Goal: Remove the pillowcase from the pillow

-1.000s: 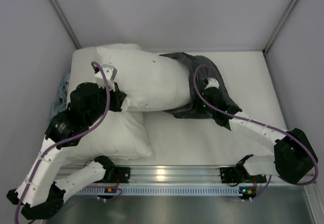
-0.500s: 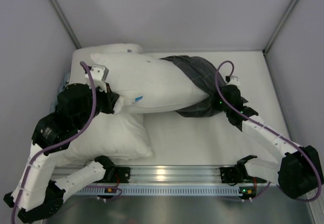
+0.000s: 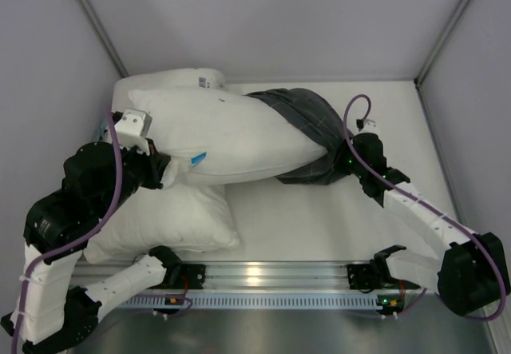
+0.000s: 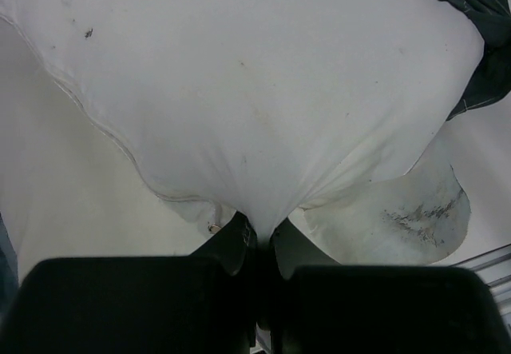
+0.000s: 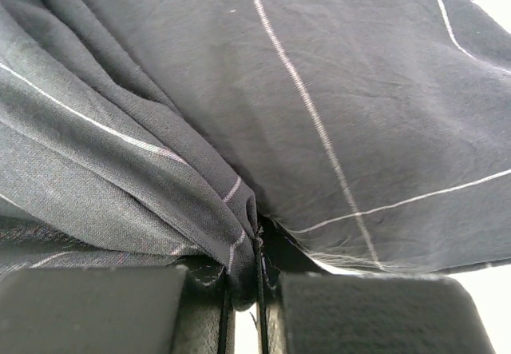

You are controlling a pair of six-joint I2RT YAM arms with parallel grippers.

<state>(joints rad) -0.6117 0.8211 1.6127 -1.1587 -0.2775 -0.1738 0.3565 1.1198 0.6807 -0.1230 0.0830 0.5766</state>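
The plump white pillow (image 3: 231, 134) lies stretched across the middle of the table, its right end still inside the dark grey-blue checked pillowcase (image 3: 307, 122). My left gripper (image 3: 164, 170) is shut on the pillow's left corner; in the left wrist view the white fabric (image 4: 255, 114) is pinched between the jaws (image 4: 257, 238). My right gripper (image 3: 345, 162) is shut on the pillowcase's right end; the right wrist view shows bunched checked cloth (image 5: 303, 106) caught between the fingers (image 5: 257, 250). A small blue tag (image 3: 197, 159) shows near the pillow's left end.
A second white pillow (image 3: 172, 218) lies at the front left, under my left arm, and another (image 3: 172, 82) at the back left. A bluish cloth (image 3: 100, 134) peeks out by the left wall. Walls close the left, back and right. A metal rail (image 3: 263, 278) runs along the near edge.
My left gripper has pulled the pillow leftward while my right gripper drew the pillowcase to the right. More white pillow now shows and the case is bunched at the right end.
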